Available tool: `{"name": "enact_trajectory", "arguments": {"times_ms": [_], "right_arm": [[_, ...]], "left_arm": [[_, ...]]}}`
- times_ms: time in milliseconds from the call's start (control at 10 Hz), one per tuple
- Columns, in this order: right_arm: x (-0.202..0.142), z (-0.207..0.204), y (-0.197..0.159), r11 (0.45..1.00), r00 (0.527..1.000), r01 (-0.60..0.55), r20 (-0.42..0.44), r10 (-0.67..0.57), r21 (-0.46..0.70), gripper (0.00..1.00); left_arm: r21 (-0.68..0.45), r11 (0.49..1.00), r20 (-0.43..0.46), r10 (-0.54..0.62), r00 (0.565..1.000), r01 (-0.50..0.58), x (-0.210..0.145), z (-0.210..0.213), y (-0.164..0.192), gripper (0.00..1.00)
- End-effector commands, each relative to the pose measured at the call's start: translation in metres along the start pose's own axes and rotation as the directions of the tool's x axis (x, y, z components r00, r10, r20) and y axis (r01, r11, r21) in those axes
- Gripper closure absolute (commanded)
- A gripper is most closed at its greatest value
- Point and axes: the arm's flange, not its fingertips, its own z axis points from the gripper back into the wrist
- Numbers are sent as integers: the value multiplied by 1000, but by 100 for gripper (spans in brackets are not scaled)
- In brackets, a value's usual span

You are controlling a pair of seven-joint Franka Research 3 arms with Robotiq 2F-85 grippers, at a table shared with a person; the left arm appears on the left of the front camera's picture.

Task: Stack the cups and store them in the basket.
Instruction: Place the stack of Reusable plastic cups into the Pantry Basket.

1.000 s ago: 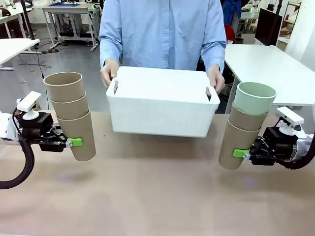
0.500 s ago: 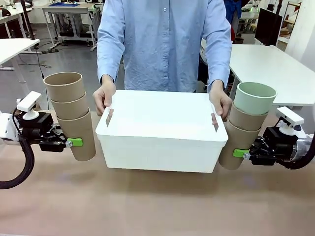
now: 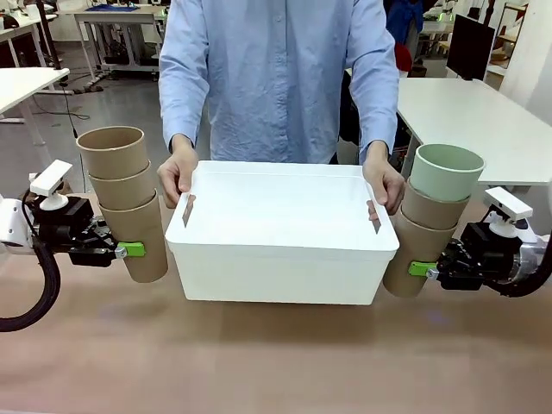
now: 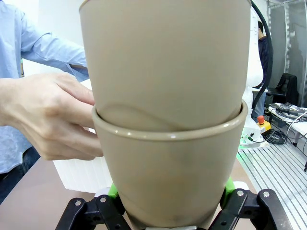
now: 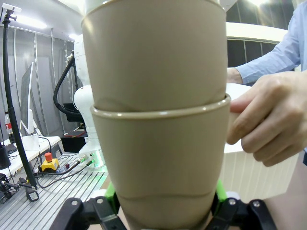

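1. Gripping the basket (image 3: 280, 259) by its short ends, a person has one hand (image 3: 177, 172) at its 9 o'clock and the other hand (image 3: 385, 179) at its 3 o'clock.
2. The basket is low over the middle of the desk (image 3: 259, 362); I cannot tell if it touches.
3. The left jaws are clamped on the lowest cup of the brown stack (image 3: 129, 207), three nested cups upright just beside the basket's 9 o'clock.
4. The right jaws are closed on the bottom cup of the mint-topped stack (image 3: 431, 228), slightly tilted at the basket's 3 o'clock.
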Motion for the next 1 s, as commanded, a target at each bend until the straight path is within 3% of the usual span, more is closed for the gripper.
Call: {"name": "enact_trajectory", "arguments": {"times_ms": [0, 900], "right_arm": [[5, 0, 0, 1000, 1000, 10, 1, -10, 2, 14], [5, 0, 0, 1000, 1000, 10, 1, -10, 2, 14]], "left_arm": [[-5, 1000, 1, -10, 1000, 10, 5, 0, 0, 15], [-5, 1000, 1, -10, 1000, 10, 5, 0, 0, 15]]}}
